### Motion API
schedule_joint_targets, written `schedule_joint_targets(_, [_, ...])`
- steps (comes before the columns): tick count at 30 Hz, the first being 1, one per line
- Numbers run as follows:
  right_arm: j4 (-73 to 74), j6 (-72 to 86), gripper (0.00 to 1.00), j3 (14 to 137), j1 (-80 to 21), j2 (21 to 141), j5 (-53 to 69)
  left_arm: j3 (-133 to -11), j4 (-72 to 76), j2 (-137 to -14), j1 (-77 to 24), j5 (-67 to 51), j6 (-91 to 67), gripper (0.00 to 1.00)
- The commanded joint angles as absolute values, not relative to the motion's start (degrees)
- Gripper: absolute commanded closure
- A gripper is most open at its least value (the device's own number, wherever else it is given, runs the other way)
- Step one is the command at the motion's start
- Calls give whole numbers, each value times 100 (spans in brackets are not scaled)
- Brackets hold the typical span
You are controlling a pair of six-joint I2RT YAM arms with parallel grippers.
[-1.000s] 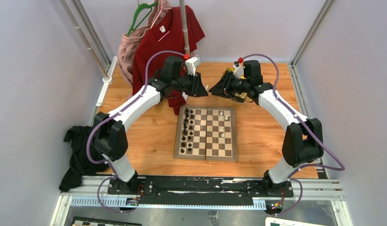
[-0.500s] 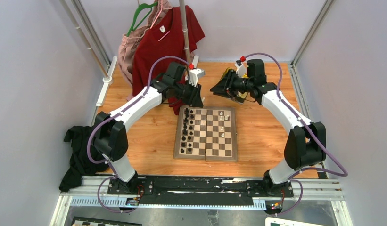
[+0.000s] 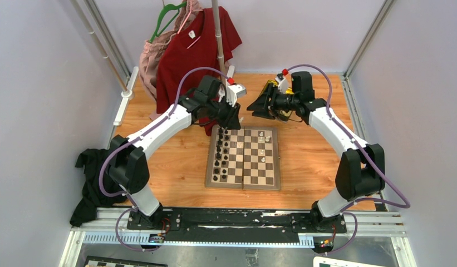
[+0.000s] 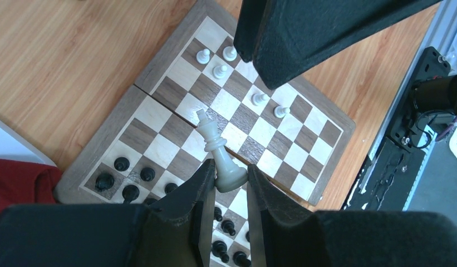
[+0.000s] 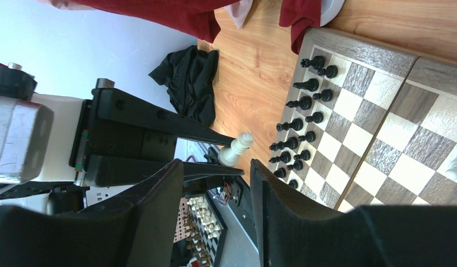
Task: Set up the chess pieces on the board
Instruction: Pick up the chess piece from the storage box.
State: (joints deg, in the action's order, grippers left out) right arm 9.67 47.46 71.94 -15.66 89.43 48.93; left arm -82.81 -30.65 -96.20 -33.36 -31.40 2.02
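The board (image 3: 210, 167) lies in the middle of the table, with black pieces (image 3: 220, 150) in its two left columns and a few white chess pieces (image 3: 262, 147) on its right half. My left gripper (image 3: 237, 118) hovers above the board's far edge, shut on the base of a tall white chess piece (image 4: 219, 151). Below it lie the board (image 4: 98, 147), white pawns (image 4: 220, 70) and black pieces (image 4: 122, 163). My right gripper (image 3: 252, 106) is open and empty, just right of the left one. In the right wrist view (image 5: 215, 178) it faces the held white piece (image 5: 235, 150).
A red shirt (image 3: 192, 50) and a pink garment (image 3: 156, 55) hang on a pole (image 3: 217, 33) at the back. Black cloth (image 3: 92, 172) lies off the table's left edge. A yellow object (image 3: 270, 86) sits behind the right gripper. A second chess set (image 5: 206, 222) shows beyond the table's near edge.
My left gripper has moved nearer and down over the board's far edge, still holding the white piece. My right gripper has shifted slightly back and stays open.
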Motion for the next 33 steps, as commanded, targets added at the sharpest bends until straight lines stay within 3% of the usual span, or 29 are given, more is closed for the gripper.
schedule_joint_targets(1, [1127,4597,48,7070,-1503,8958,5177,-8276,-3065,-9363,-3392,-3109,365,100])
schedule_joint_targets(33, [853,4695,56,7198,-1867,9527,5414,-8471,-3057,-9323,-3605,-3287,439,100])
